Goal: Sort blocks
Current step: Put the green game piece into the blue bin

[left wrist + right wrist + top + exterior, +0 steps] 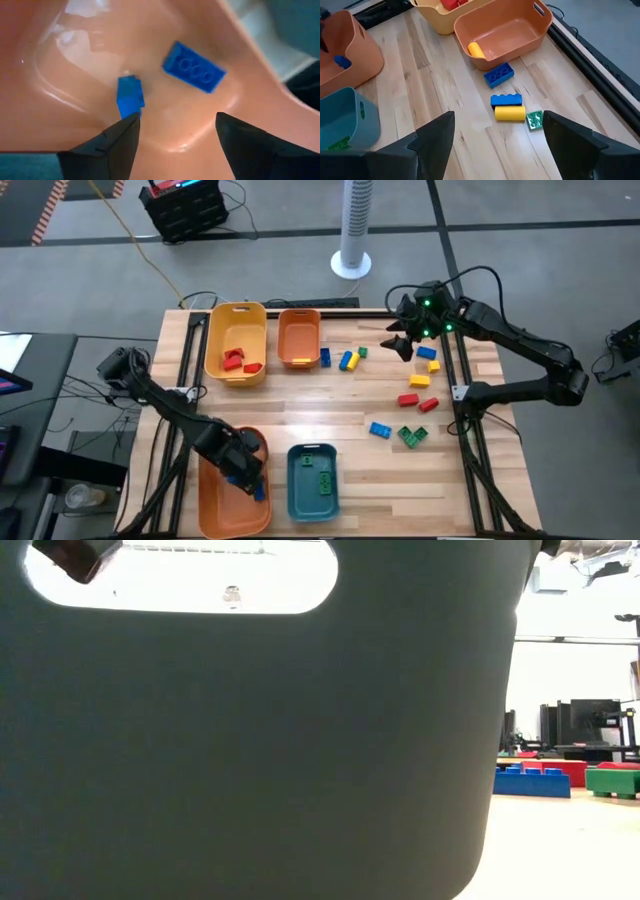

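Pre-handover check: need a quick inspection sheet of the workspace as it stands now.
Surface: wooden table, blocks loose on its right half.
Job's things: red blocks in the yellow bin; two blue blocks in the near orange bin; two green blocks in the teal bin; one yellow block in the far orange bin; about a dozen mixed blocks unsorted.
Clutter: nothing seen.
Grippers: left gripper open inside the near orange bin, holding nothing; right gripper open, over the table's far right.
Cables: yellow cable on the floor behind.
Surroundings: tower fan, black case.
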